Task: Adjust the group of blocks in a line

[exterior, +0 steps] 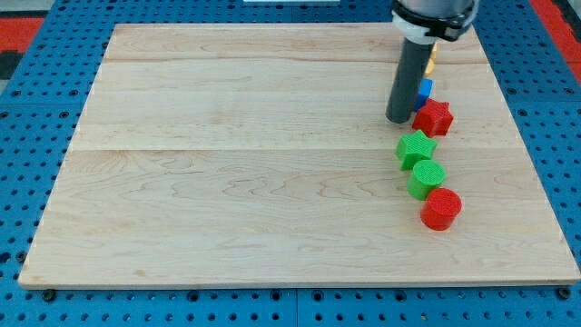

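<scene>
My tip (pixel 398 119) rests on the wooden board (pixel 227 173) at the view's right, just left of a red star block (pixel 434 117). Below it a green star block (pixel 416 148), a green round block (pixel 427 178) and a red cylinder (pixel 441 209) run in a slightly slanted line toward the view's bottom. A blue block (pixel 425 89) and a yellow block (pixel 432 54) peek out from behind the rod above the red star, both mostly hidden, so their shapes are unclear.
The board lies on a blue pegboard table (pixel 36 109). The arm's dark body (pixel 434 18) hangs over the board's top right corner.
</scene>
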`<state>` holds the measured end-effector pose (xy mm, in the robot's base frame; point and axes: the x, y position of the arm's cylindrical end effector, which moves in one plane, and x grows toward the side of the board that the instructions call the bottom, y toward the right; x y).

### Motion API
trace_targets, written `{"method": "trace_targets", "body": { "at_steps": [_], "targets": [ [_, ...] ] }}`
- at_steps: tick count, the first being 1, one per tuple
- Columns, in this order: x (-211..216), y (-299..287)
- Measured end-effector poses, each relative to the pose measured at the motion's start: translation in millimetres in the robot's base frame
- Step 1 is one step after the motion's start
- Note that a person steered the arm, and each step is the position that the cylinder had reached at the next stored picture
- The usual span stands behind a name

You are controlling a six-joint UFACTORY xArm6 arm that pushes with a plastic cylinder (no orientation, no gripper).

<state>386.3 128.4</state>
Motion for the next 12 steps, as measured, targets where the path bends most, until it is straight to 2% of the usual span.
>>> {"method": "trace_targets", "body": {
  "at_steps": [2,5,6,7,8,12],
  "targets": [
    [-27.2,-3.2],
    [-27.2,29.5],
    [-19.9,-9.6],
    [34.6,-18.2],
    [68.4,-18.2],
    [69.3,14.0]
  ]
}}
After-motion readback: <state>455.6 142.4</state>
